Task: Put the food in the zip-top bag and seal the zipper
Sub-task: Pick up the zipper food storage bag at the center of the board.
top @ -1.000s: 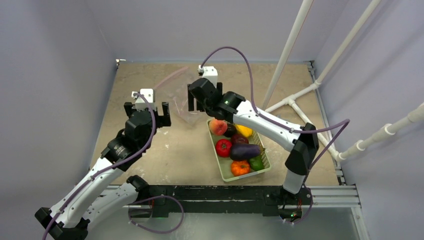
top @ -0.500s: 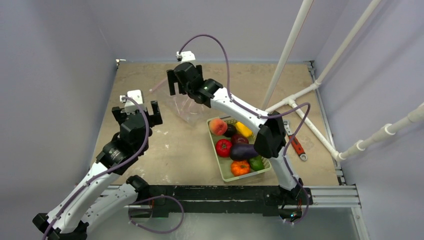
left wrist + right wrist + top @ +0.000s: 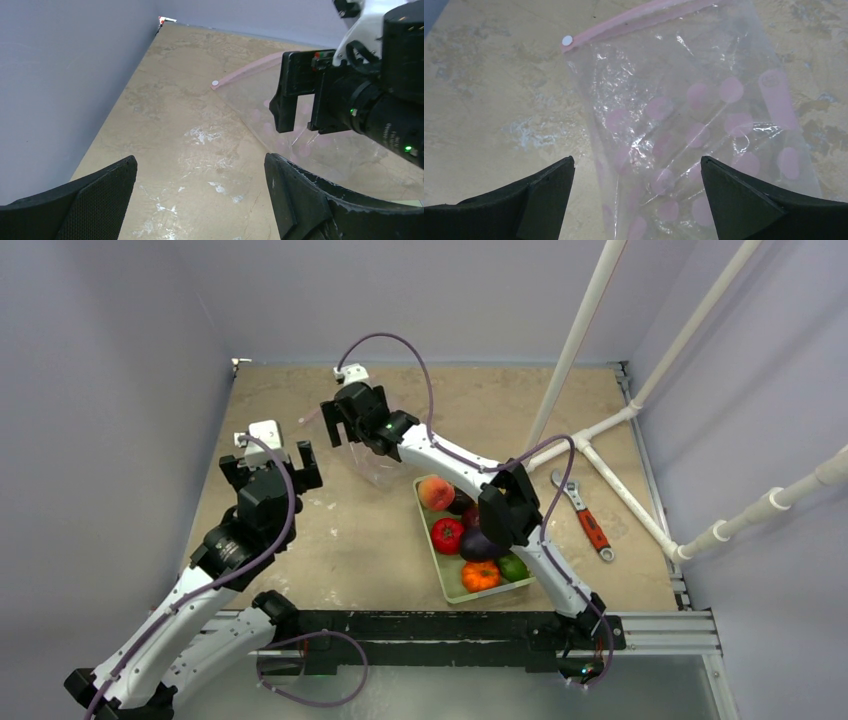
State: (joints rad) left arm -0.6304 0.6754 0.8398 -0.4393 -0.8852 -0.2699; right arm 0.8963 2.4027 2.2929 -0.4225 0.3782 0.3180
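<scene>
Swinging left and toward the far side of the surface (image 3: 300,540), the right arm has carried the right gripper (image 3: 340,435) away from the basket's (image 3: 450,592) far corner to a spot above the zip-top bag (image 3: 684,115). Its elbow has come off a red-handled wrench (image 3: 582,520), which now lies in plain sight to the right of the basket. The left arm has drawn slightly to the left.

The right gripper hangs released over the bag, jaws spread wide with nothing between them. In the right wrist view its two dark fingers (image 3: 544,200) frame the wrinkled clear plastic, which is printed with pink dots. The bag lies on the surface just beyond the basket's far left corner. The zipper (image 3: 639,20) runs along its far edge, with a small white dot (image 3: 567,40) at the strip's left end. Whether the mouth is sealed cannot be told.

The left gripper (image 3: 270,462) is also released and holds nothing. It hovers near the bag's left side, apart from it, and points down at the bare surface.

All the food sits in the pale green basket: a peach (image 3: 436,492) at the far end, a tomato (image 3: 447,535), an eggplant (image 3: 478,545), a pumpkin (image 3: 481,575) and a green piece (image 3: 513,567) at the near end. The right arm crosses above part of the pile. White pipes (image 3: 600,300) stand at the right.
</scene>
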